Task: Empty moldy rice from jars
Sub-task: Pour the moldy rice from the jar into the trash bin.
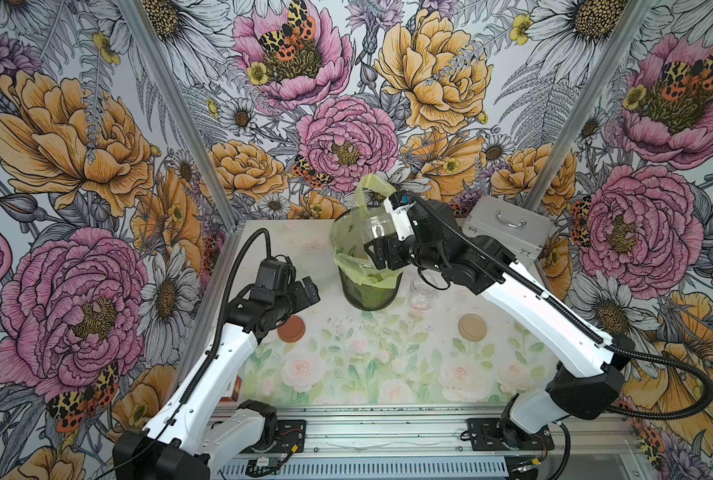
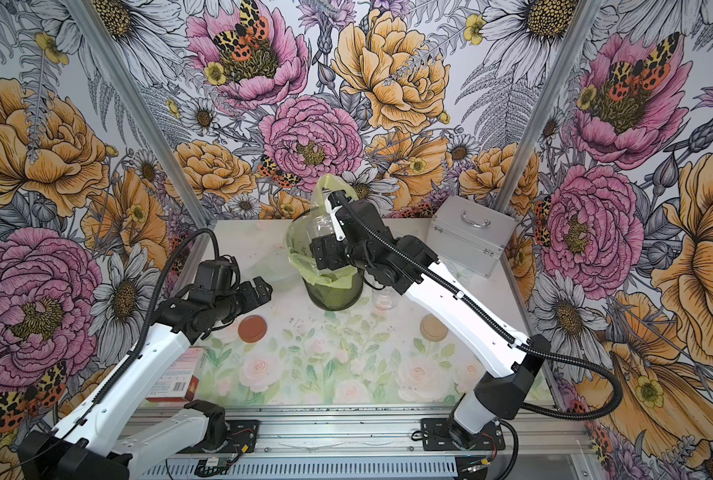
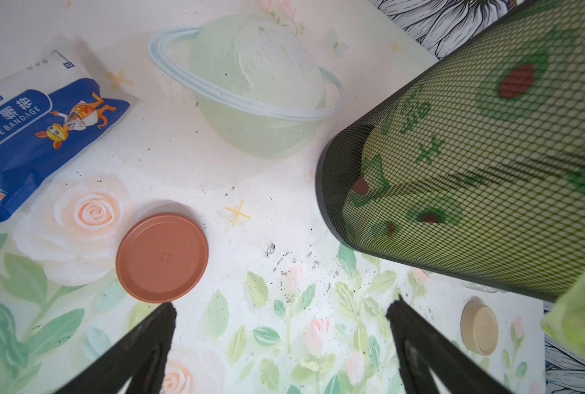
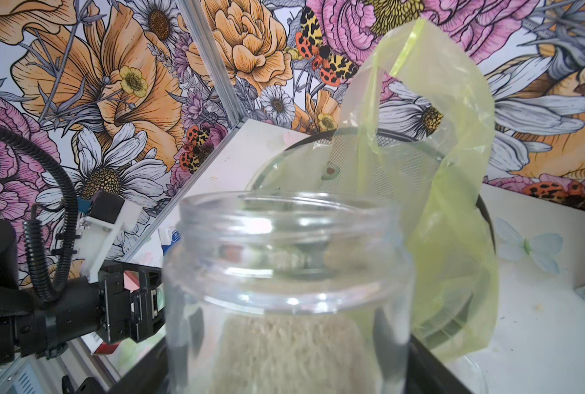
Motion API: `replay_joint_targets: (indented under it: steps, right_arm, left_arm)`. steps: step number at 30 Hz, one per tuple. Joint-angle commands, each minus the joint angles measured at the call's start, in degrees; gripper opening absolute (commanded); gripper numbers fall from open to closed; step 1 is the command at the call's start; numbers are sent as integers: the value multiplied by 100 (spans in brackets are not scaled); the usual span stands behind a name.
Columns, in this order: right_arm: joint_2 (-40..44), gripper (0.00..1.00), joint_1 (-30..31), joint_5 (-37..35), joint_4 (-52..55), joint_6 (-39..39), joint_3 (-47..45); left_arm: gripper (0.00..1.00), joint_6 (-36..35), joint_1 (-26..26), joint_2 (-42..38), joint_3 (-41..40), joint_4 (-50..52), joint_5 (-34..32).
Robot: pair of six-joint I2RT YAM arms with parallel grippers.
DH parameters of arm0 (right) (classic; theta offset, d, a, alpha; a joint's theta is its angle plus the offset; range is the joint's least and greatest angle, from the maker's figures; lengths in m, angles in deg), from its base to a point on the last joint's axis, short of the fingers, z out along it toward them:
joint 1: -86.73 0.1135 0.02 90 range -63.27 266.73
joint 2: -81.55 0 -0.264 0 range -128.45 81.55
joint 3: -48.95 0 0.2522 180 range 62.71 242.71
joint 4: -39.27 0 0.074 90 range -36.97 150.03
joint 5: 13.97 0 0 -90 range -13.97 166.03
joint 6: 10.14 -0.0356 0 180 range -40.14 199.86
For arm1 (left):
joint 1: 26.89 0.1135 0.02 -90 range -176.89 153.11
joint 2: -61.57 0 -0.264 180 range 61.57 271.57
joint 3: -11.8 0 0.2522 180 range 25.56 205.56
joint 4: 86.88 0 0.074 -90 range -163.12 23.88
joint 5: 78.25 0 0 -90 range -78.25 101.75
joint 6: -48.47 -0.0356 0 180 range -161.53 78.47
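My right gripper [image 1: 381, 249] [image 2: 325, 254] is shut on a clear, lidless jar [image 1: 373, 232] [image 2: 317, 229], held tilted above the mouth of the mesh bin [image 1: 369, 286] [image 2: 336, 291]. In the right wrist view the jar [image 4: 284, 238] fills the lower middle of the frame, and moldy rice [image 4: 284, 351] lies as a pale beige mass along its wall. A second lidless jar [image 1: 423, 293] [image 2: 386, 297] stands on the table right of the bin. My left gripper [image 1: 304, 291] [image 2: 259, 291] [image 3: 280, 307] hangs open and empty left of the bin, above the copper-orange lid [image 1: 291, 328] [image 3: 162, 257].
The beige lid [image 1: 472, 327] [image 3: 479, 325] lies on the table to the right. The bin's yellow-green bag [image 4: 454, 136] sticks up at the back. A silver case [image 1: 508, 228] stands back right. A clear plastic bowl [image 3: 260, 88] and a gauze bandage packet [image 3: 35, 136] lie at the left.
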Motion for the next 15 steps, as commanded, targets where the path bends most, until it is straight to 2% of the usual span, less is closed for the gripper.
replay_joint_targets:
  steps: [1,6,15]
  right_arm:
    - [-147,0,-90,376,238,-454,671]
    - [-393,0,-345,853,611,-1042,1149]
    - [-794,0,-613,1725,628,-2223,1642]
  left_arm:
    - [99,-76,77,-133,72,28,208]
    - [99,-16,205,-244,-70,-22,321]
    - [99,58,342,-404,-340,-99,448]
